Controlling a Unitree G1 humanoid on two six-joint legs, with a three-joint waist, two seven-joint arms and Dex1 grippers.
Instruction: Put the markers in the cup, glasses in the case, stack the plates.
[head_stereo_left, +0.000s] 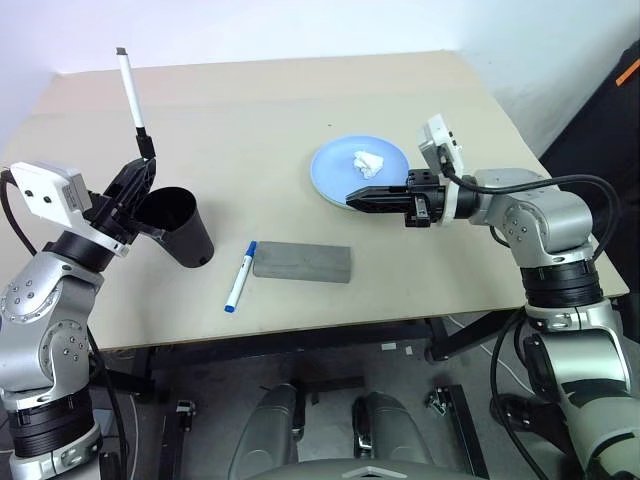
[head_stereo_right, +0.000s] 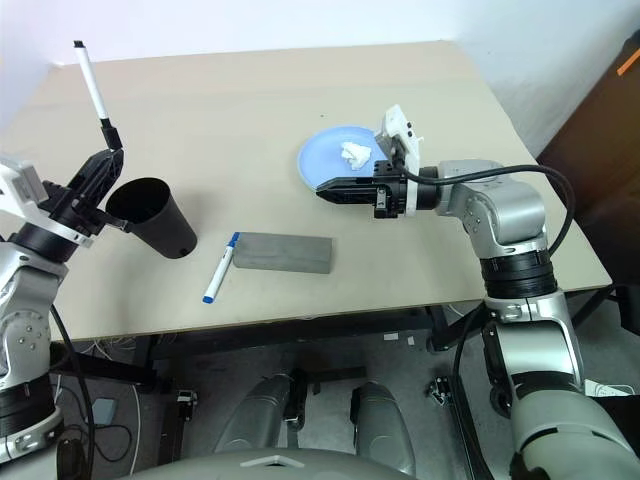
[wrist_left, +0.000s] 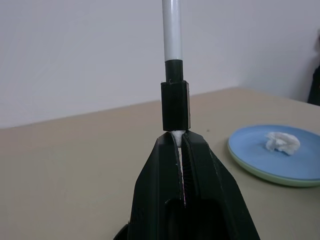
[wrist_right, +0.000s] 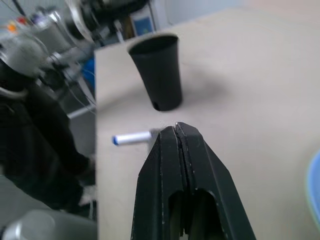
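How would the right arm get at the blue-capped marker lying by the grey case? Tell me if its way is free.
Probably yes. The right end effector hangs shut and empty over the table, and the blue-capped marker lies in the open beside the grey case. The case sits between them, so it would need to reach over it.

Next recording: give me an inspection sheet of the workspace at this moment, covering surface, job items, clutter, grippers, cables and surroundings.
Surface: beige table, mostly bare.
Job's things: black-capped marker held upright by its capped end, above the black cup; blue-capped marker flat on the table beside the closed grey case; blue plate sits on a green plate, only its rim showing. Glasses: nothing seen.
Clutter: crumpled white tissue on the blue plate.
Grippers: left gripper shut on the black-capped marker; right gripper shut, empty, by the plate's near edge.
Cables: black cable looping over the right arm.
Surroundings: white wall behind; table frame and floor below.
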